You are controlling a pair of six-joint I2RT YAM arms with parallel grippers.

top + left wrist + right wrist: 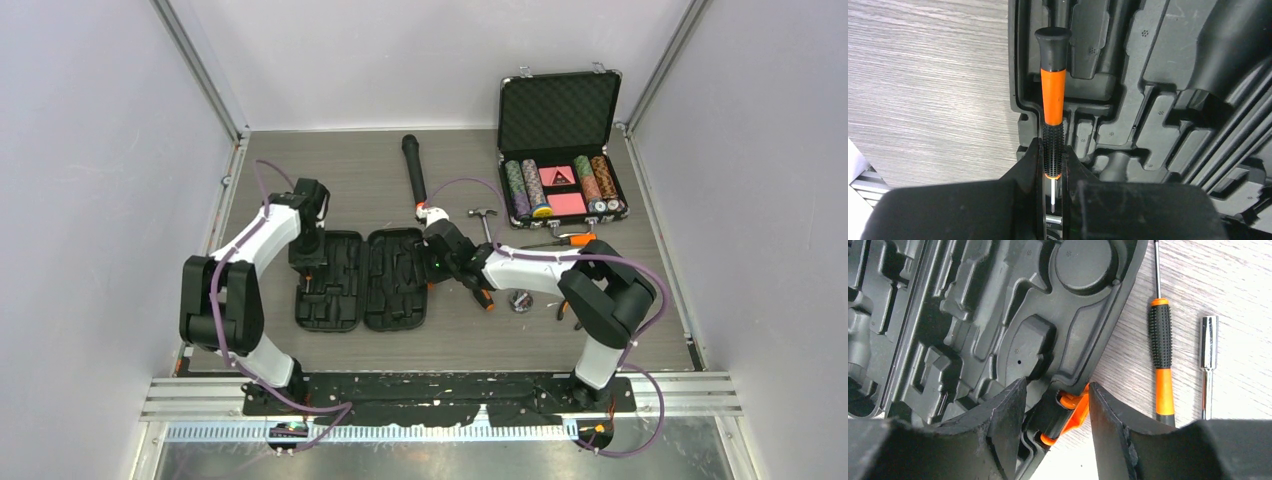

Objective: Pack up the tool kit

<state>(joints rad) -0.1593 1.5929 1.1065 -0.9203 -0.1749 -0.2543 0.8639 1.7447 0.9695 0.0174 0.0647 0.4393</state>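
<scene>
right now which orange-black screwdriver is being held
The small screwdriver clamped in the left gripper over the tool kit; another screwdriver lies loose on the table.

open case [998, 315], screwdriver [1162, 355] lying just beside it

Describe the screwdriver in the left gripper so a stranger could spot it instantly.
Find the open black tool kit in the middle of the table; the left gripper hangs over its left edge. Clamped in it is a slim screwdriver with a black cap, orange middle and knurled black grip. The similar screwdriver right of the kit lies loose on the wood.
</scene>
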